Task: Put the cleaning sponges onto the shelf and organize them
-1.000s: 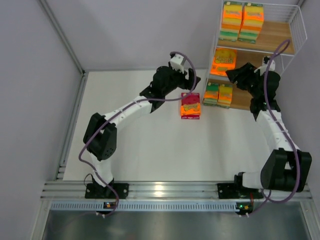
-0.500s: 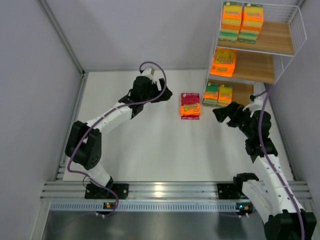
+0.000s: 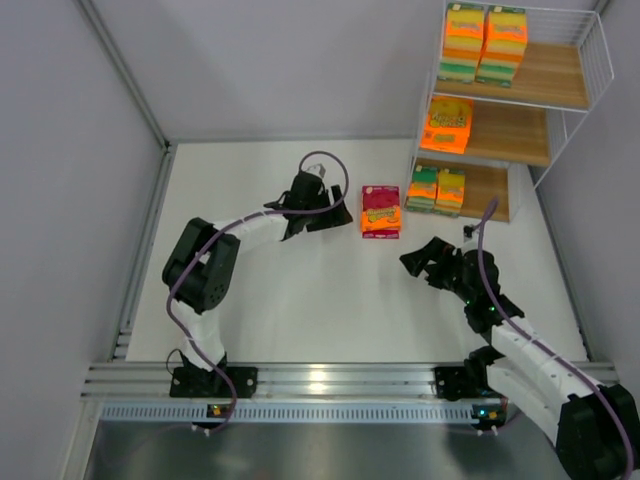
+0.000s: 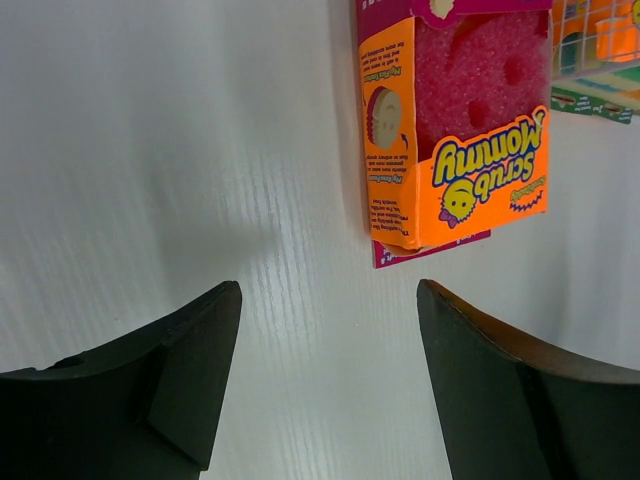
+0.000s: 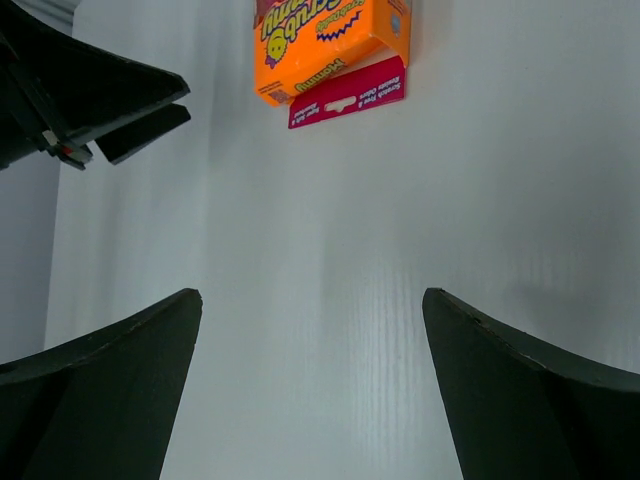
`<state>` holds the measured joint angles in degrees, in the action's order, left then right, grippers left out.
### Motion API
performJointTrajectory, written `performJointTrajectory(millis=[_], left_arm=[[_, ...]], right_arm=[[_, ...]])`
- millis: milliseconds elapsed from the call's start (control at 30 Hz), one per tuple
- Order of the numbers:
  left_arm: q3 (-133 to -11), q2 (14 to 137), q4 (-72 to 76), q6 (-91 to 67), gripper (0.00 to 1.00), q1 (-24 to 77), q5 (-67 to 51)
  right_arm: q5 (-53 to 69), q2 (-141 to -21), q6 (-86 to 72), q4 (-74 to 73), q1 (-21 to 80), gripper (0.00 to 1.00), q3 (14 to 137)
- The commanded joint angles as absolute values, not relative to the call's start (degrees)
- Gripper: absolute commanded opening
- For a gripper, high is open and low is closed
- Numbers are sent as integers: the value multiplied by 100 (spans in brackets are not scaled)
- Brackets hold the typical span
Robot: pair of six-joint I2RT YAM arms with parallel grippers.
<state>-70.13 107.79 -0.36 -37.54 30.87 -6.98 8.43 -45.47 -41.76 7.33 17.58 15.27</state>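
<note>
White table, three-tier shelf at its far right corner. Top board: two stacks of sponge packs. Middle board: one orange pack. Bottom board: two green-edged packs side by side. A magenta-topped pack lies loose on the table, just left of the bottom board. Left gripper sits low near that pack's left side, jaws spread, nothing between. Right gripper is on the pack's near side, apart from it, jaws spread wide, empty.

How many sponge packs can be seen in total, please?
6 sponge packs: one on the table; on the shelf, two on the bottom board, one on the middle, two on top, perhaps stacks hiding more.
</note>
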Motion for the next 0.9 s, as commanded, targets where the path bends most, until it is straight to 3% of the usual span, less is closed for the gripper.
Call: performJointTrajectory(millis=[0,400,867], left_arm=[[-7294,11073,456,-3885,76,3155,-870],[-8112,11698,448,-3578,68,3331,147],[-8930,12471,457,-3621,63,3480,35]], right_arm=[[493,-4562,-4491,1503,1881,95,1424],[281,-4474,-4351,976,1986,99,1546],[387,-4421,-4360,792,1986,99,1669]])
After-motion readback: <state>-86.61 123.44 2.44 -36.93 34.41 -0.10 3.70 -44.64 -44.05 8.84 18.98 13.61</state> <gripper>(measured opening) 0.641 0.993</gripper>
